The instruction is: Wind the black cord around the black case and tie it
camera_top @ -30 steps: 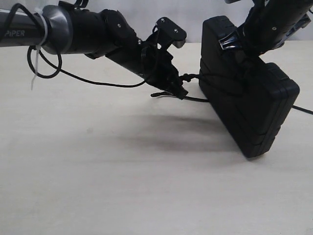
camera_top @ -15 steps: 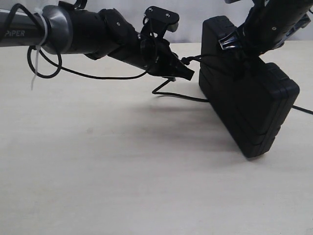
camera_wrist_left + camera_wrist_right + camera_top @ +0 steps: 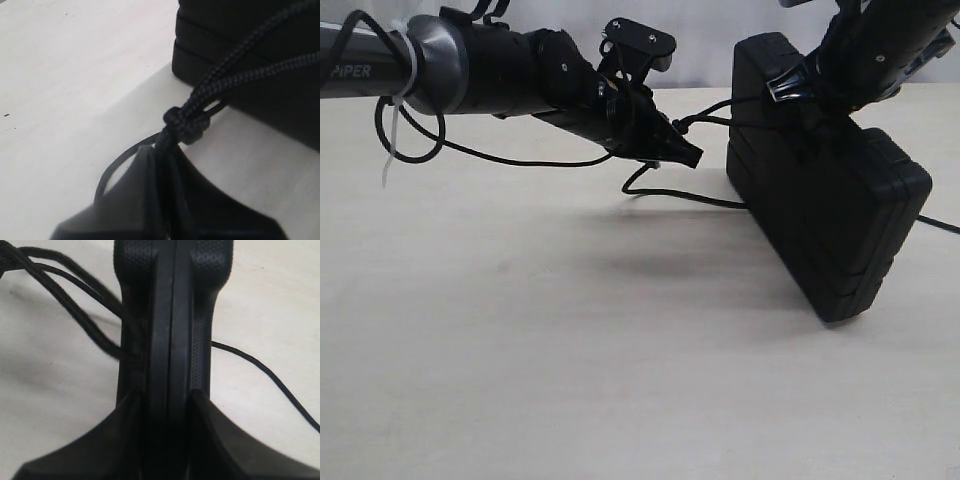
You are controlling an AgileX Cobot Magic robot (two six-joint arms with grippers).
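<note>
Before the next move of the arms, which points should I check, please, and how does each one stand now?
1. Left gripper shut on cord behind the knot: ok.
2. Right gripper clamped on case: ok.
3. Case held tilted, not flat on table: ok.
4. Two strands run from knot to case: ok.
5. Cord fully round case: cannot tell.
6. Tie finished: cannot tell.

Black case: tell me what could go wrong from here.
1. The black case stands tilted on its lower edge, held only by the right hand at its top; a pull on the black cord may twist it loose.
2. The left hand pinches the cord behind a knot; it may slip out.
</note>
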